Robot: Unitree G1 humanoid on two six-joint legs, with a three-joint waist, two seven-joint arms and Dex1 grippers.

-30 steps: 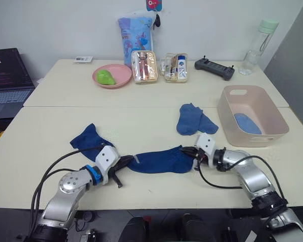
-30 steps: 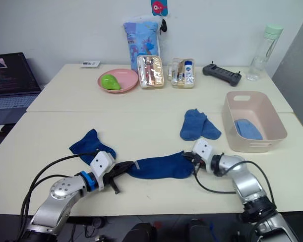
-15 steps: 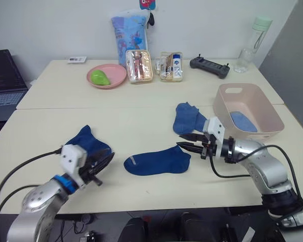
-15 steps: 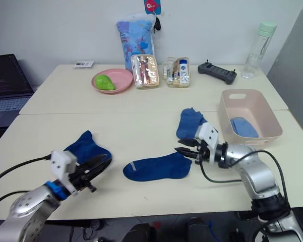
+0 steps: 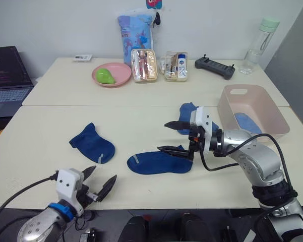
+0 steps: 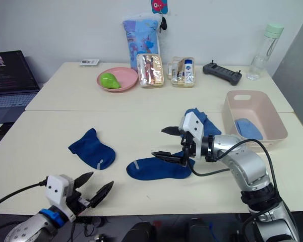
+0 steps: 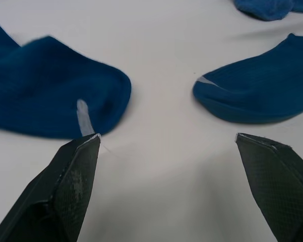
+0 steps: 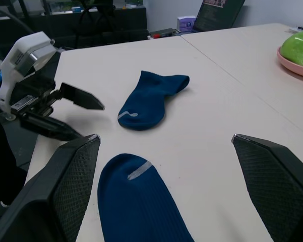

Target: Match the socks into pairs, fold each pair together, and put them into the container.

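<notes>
Matching step, nothing held. My right end effector (image 5: 174, 137) spread wide, hovering over heel end of navy sock (image 5: 159, 163) on counter (image 5: 50, 131). My left end effector (image 6: 96, 187) spread, empty; second navy sock (image 6: 92, 149) just ahead of it. Medium-blue pair (image 5: 187, 115) beyond right end effector; container (image 5: 272, 121) further out to its side, light-blue sock (image 5: 248, 122) inside. Next, I judge: bring navy socks together, stack, fold.

Ribbed knit socks (image 5: 159, 162) on a smooth matt table (image 5: 141, 121).

Two dark navy socks lie on the cream table (image 5: 50, 126): one (image 5: 159, 162) and another (image 5: 92, 143), each with a pale grey toe stripe. A medium blue sock (image 5: 187, 112) is lighter, and a sky-blue sock (image 5: 247, 122) sits in the pale pink tub (image 5: 252, 96). The plate (image 5: 120, 74) is pink and carries a lime-green object (image 5: 105, 76).
</notes>
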